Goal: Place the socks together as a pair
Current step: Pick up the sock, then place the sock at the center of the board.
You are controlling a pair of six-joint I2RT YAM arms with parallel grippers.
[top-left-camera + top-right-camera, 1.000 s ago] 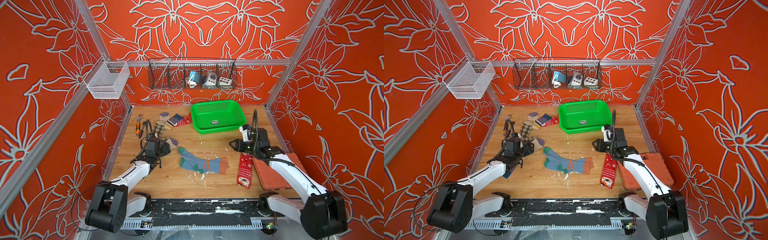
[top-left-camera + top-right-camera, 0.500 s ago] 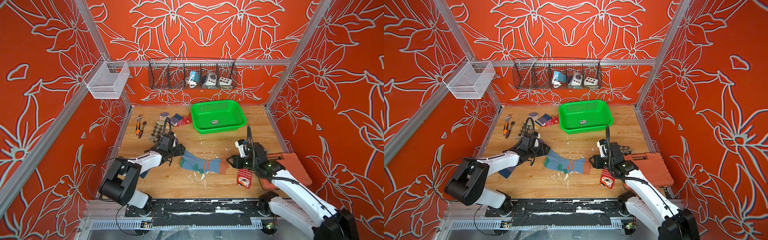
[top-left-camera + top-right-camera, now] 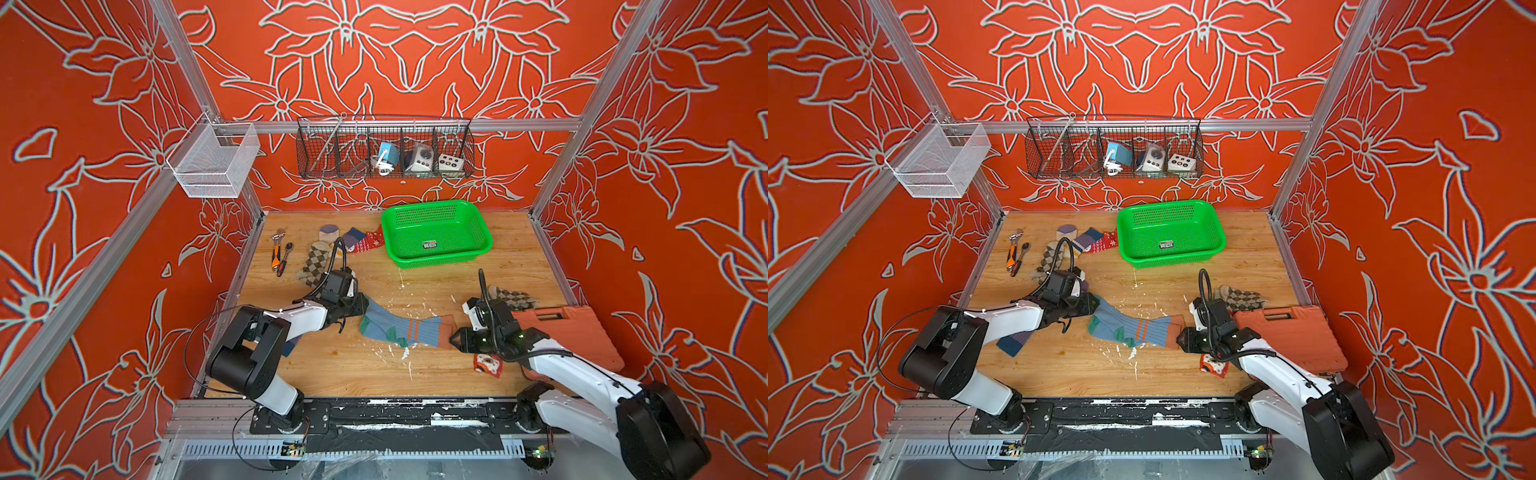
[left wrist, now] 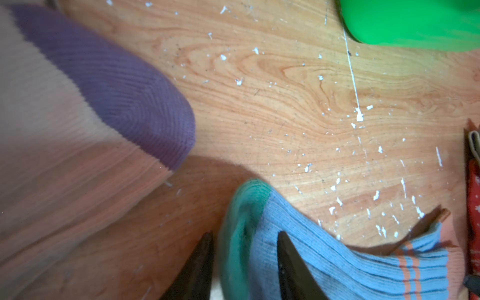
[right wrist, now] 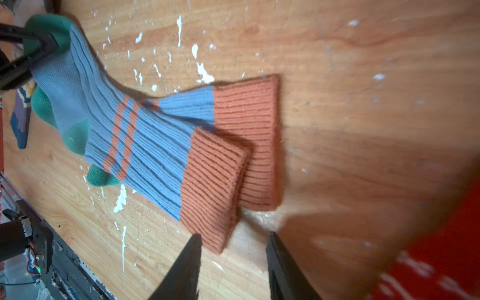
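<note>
Two blue ribbed socks (image 3: 399, 328) (image 3: 1133, 328) with orange stripes lie one over the other mid-table. My left gripper (image 3: 365, 305) (image 4: 244, 236) is at their green toe (image 4: 244, 207); its jaws straddle the toe, still apart. My right gripper (image 3: 451, 338) (image 5: 232, 237) stands open at the orange cuffs (image 5: 215, 187), with a cuff corner just between the fingertips. A cream sock with a purple toe (image 4: 117, 91) lies beside the left gripper. Argyle socks (image 3: 313, 262) (image 3: 511, 297) lie at back left and at right. A red Christmas sock (image 3: 486, 365) pokes out under the right arm.
A green basket (image 3: 432, 204) stands at the back. An orange tool case (image 3: 573, 332) lies along the right edge beside my right arm. Hand tools (image 3: 280, 253) lie at the left wall, more socks (image 3: 361, 239) to the right of them. A dark sock (image 3: 1013, 345) lies under my left arm.
My left arm swung right from the sock pile to the blue socks' toe, its jaws narrowing. My right arm drew forward to the cuffs and now covers most of the red sock.
</note>
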